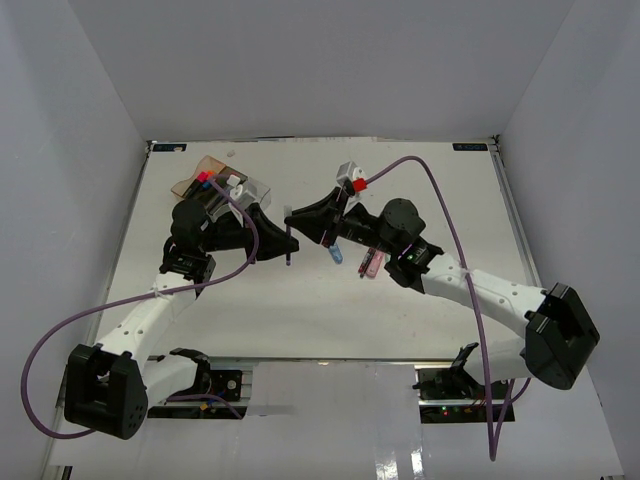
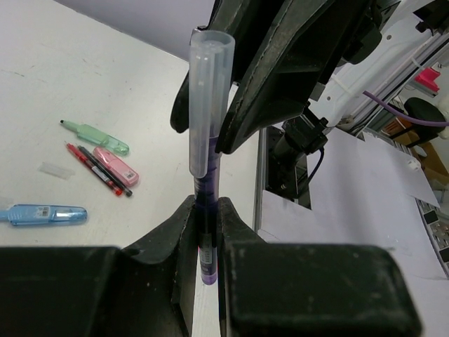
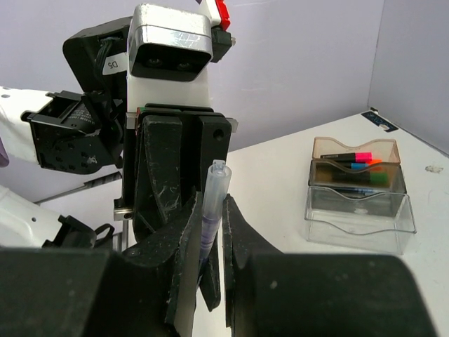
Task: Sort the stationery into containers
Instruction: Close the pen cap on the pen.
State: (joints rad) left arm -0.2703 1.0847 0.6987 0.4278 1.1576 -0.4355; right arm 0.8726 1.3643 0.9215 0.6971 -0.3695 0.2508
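A purple pen with a clear cap stands upright between both grippers. My left gripper is shut on the purple barrel. My right gripper is shut on the clear cap, tip to tip with the left one. In the top view the grippers meet at mid-table, left gripper, right gripper, with the pen hanging below. The containers stand at the back: amber, smoky and clear compartments, with capped highlighters in the tinted ones.
Loose stationery lies on the table under the right arm: a mint highlighter, a pink one, a blue one, and thin red and black pens. A small clear piece lies beside them. The containers are partly hidden behind the left wrist.
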